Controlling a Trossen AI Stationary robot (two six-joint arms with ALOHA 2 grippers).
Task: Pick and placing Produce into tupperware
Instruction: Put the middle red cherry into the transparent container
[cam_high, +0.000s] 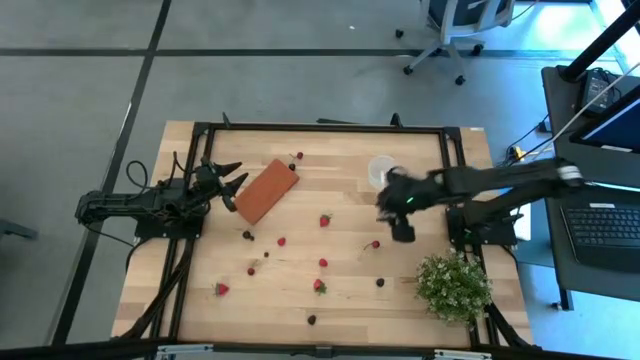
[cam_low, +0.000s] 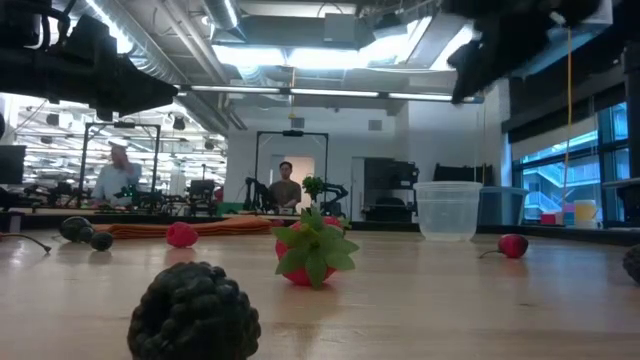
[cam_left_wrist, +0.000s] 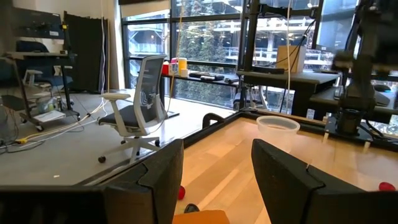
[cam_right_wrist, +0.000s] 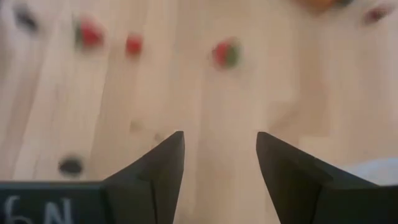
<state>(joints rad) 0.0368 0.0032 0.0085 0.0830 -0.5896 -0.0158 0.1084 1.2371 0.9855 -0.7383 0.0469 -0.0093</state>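
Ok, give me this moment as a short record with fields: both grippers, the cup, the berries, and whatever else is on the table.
left gripper: open, empty, at the table's left side beside the orange-brown block
right gripper: open, empty, above bare wood near the cup
cup: upright, looks empty
berries: red and dark, scattered loose on the table
plant: front right corner

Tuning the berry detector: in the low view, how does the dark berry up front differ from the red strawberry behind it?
The dark berry is near-black, rounded and bumpy all over; the strawberry is red with green leaves spread across its front. The dark berry sits closer to the camera and looks larger; the strawberry lies farther back, nearer the plastic cup. Both rest loose on the wooden table.
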